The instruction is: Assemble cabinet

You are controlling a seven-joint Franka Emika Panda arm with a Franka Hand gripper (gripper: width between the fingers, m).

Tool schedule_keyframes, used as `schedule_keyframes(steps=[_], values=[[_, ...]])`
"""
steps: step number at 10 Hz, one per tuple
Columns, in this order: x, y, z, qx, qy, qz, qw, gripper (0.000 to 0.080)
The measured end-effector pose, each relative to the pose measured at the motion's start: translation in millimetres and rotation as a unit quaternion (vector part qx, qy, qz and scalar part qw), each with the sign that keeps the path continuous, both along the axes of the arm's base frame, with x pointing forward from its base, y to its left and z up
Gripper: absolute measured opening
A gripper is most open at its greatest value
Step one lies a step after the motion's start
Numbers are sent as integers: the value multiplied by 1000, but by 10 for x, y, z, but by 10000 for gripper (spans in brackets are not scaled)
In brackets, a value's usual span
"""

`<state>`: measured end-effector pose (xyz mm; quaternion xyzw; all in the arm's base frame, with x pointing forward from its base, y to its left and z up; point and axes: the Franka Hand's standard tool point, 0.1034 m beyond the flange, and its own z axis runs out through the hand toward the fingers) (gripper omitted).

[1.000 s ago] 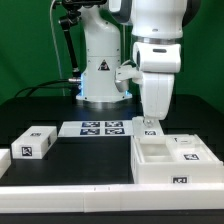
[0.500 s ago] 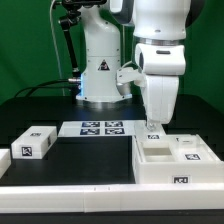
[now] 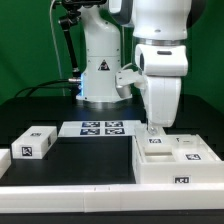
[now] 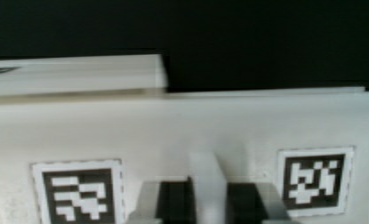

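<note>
The cabinet's white open box (image 3: 172, 162) lies at the exterior view's front right, with a tag on its front face. My gripper (image 3: 153, 130) points down over the box's back left corner. It is shut on a small white tagged panel (image 3: 153, 141), whose lower edge is at the box's rim. In the wrist view my gripper (image 4: 207, 195) straddles a thin white rib of the panel (image 4: 199, 125), with a tag on each side. A loose white tagged block (image 3: 35, 142) lies at the exterior view's left.
The marker board (image 3: 100, 128) lies flat in the middle, in front of the white robot base (image 3: 103, 70). Another white piece (image 3: 3, 157) shows at the exterior view's left edge. A white ledge (image 3: 70, 187) runs along the table's front.
My gripper has moved slightly toward the exterior view's right with the tagged panel, closer to the box. The box has shifted slightly right; the block has not moved.
</note>
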<state>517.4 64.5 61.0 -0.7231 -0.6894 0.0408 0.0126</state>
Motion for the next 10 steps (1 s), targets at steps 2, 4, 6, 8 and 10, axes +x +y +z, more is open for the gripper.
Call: schedule_keyframes(steps=[2, 4, 6, 8, 10], values=[[179, -9, -2, 2, -5, -2, 1000, 69], [392, -24, -4, 4, -13, -7, 1000, 69], [561, -33, -4, 3, -13, -10, 1000, 69], [599, -38, -6, 4, -15, -11, 1000, 69], [625, -38, -3, 2, -11, -12, 1000, 69]])
